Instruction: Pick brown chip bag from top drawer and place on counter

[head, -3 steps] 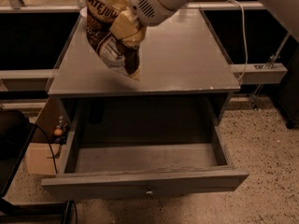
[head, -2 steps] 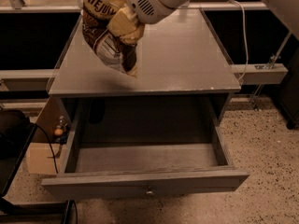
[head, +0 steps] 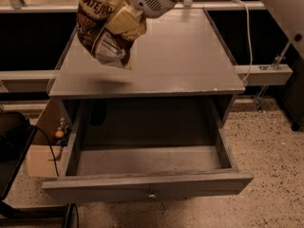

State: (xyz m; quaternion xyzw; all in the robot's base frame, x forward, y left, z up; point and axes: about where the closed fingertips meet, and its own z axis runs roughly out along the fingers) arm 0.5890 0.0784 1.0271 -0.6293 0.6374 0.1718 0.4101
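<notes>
The brown chip bag [head: 102, 30], dark brown with a cream top and white lettering, hangs in the air over the left part of the counter [head: 180, 56]. My gripper [head: 124, 23] is shut on its upper right side, with cream fingers [head: 130, 25] pressed into the foil. The bag's lower tip hangs a little above the counter, and its shadow lies below it. The top drawer [head: 147, 186] is pulled out wide below the counter, and its inside shows nothing in it. Its round metal knob [head: 152, 194] sits at the middle of the front panel.
A cardboard box [head: 40, 158] with small items stands on the floor left of the cabinet. A dark cable [head: 47, 148] runs beside it. A white cable [head: 247, 27] and a light shelf [head: 263, 72] are at the right. Speckled floor lies to the right.
My gripper and the bag have moved a little up and to the left over the counter. The drawer has not moved.
</notes>
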